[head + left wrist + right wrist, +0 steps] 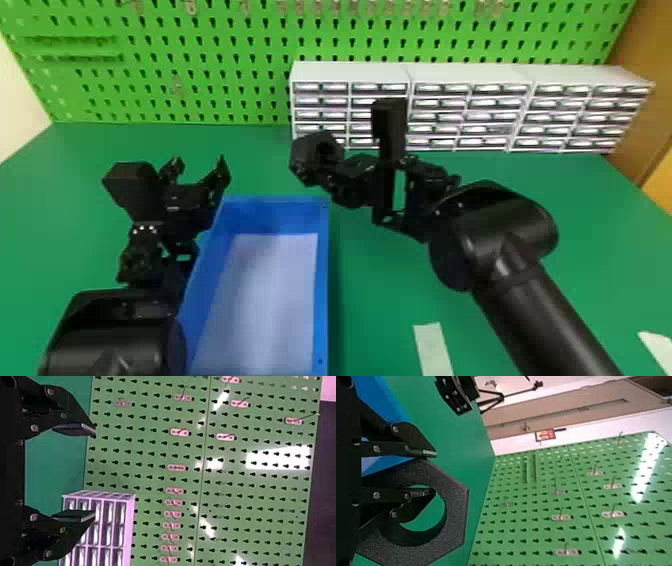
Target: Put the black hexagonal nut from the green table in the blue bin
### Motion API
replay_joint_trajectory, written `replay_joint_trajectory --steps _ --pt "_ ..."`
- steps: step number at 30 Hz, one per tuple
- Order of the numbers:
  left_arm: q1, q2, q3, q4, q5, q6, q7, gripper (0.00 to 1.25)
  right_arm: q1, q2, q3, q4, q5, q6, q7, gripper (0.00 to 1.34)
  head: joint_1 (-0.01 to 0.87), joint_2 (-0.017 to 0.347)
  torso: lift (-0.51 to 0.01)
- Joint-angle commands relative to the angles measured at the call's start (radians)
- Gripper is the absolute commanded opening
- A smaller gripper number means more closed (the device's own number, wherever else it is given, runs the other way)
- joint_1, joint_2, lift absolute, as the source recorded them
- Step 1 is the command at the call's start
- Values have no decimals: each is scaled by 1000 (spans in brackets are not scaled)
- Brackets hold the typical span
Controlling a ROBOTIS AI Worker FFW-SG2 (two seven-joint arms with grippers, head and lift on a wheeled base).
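The black hexagonal nut is held above the green table, beyond the far right corner of the blue bin. My right gripper is shut on the nut's wall. In the right wrist view, one finger of the right gripper is inside the hole of the nut and the other lies along its outer side. Beside the bin's far left part is my left gripper, open with nothing between its fingers. The left wrist view shows the left gripper with its fingers wide apart.
White drawer cabinets stand at the back right of the table, before a green pegboard. White sheeting lines the bin floor. A pale strip lies on the table right of the bin, near the front.
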Motion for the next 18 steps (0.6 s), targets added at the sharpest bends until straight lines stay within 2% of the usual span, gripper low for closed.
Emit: replay_joint_trajectory --steps 1,18 --pt "-2 -3 1 0 0 0 2 739 -8 -1 37 18 -17 -1 0 285 686 51 -97" --pt "-2 -3 15 0 0 -1 4 739 -35 -12 167 97 -117 -2 0 285 686 51 -97"
